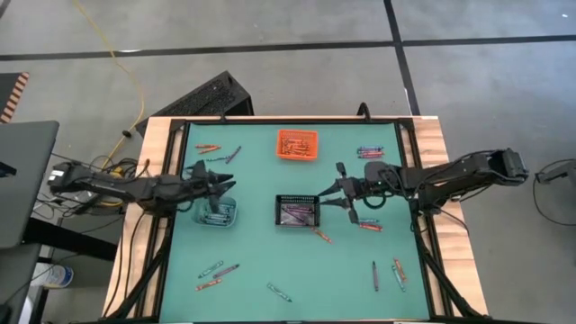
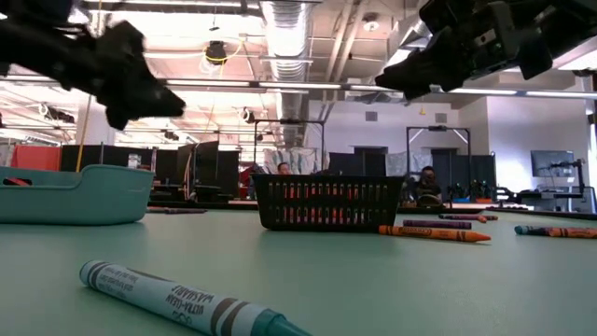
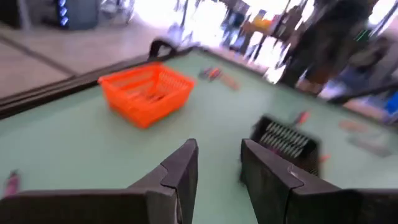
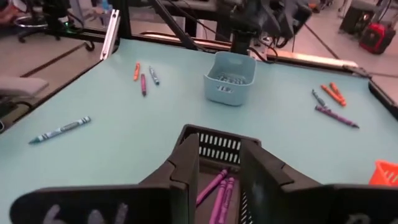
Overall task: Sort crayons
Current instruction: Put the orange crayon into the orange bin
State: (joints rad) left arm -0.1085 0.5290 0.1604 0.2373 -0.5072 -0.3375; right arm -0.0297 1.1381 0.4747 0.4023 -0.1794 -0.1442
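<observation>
Purple crayons already lie in your black bin, both end effectors parted and empty, left over pale bin, right beside black; many strays remain on the worktop

The green desk carries an orange bin at twelve o'clock, a black bin centrally, a pale blue bin at nine, and scattered crayons.
</observation>
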